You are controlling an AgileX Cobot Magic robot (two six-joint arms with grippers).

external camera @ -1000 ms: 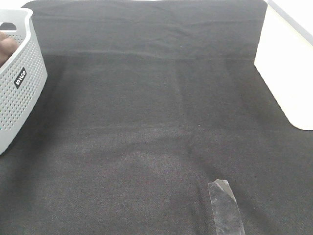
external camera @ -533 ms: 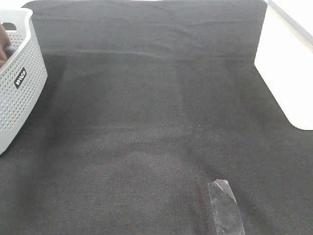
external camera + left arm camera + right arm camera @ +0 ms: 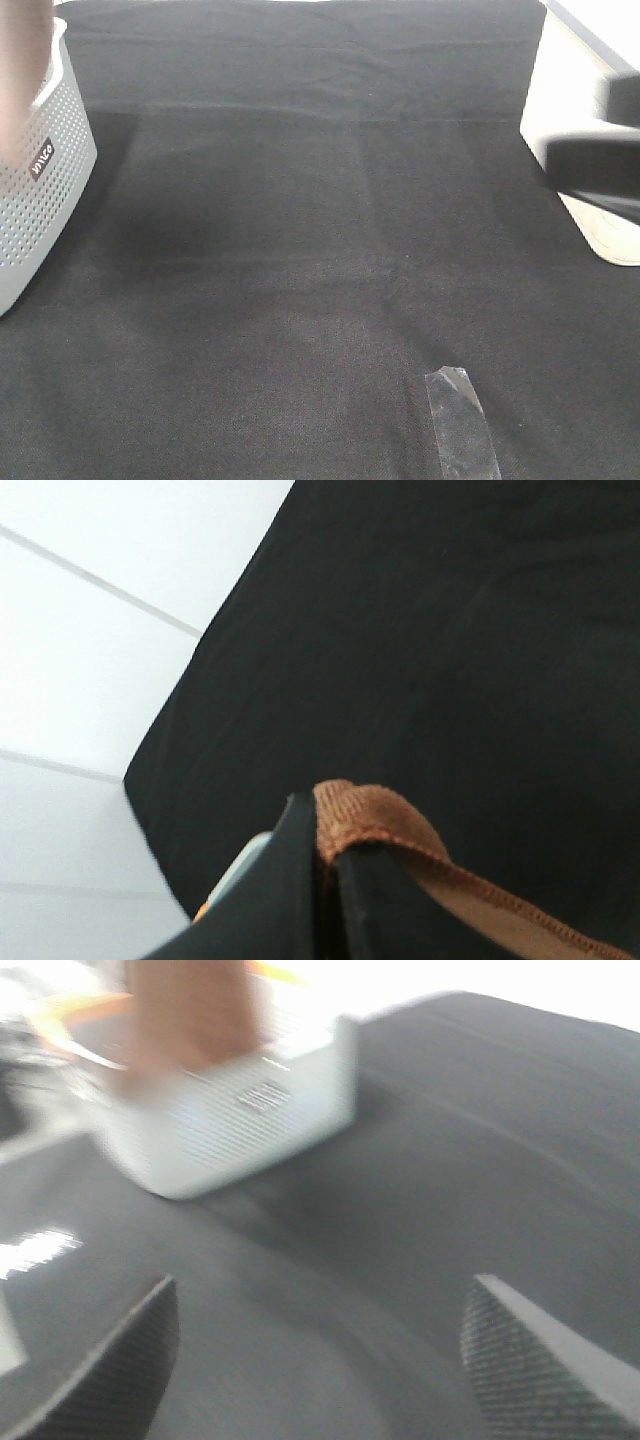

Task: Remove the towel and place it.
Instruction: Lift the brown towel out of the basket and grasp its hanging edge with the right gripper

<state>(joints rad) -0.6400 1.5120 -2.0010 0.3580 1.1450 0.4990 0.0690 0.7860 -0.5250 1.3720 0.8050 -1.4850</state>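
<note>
The left gripper point(image 3: 328, 855) was clamped on a fold of the towel point(image 3: 372, 818). Its two black fingers point(image 3: 285, 890) were pressed together, and the brown stitched hem bulged out just past the tips and ran off along one side. Behind it in that wrist view lay the black table cover point(image 3: 450, 630), whose edge met a pale surface point(image 3: 90, 630) crossed by thin lines. The high camera did not catch the left gripper itself. It showed only a blurred brownish column of towel at the top left corner, standing up out of the grey perforated basket point(image 3: 45, 190), which sat at the left edge of the cover. The right wrist view, itself badly blurred, showed the same thing from the other side: brown cloth rising from between the basket's walls, its lower part hidden inside. The right gripper point(image 3: 320, 1355) had its textured fingers point(image 3: 130, 1365) spread wide apart with nothing between them, over bare black cover and well apart from the basket. In the high view the right arm point(image 3: 590, 165) appeared only as a dark smeared bar at the right edge, in front of a white container point(image 3: 570, 90) at the cover's right side. A strip of clear tape point(image 3: 462, 420) lay on the cover near the front, right of the middle, far from both basket and container.
</note>
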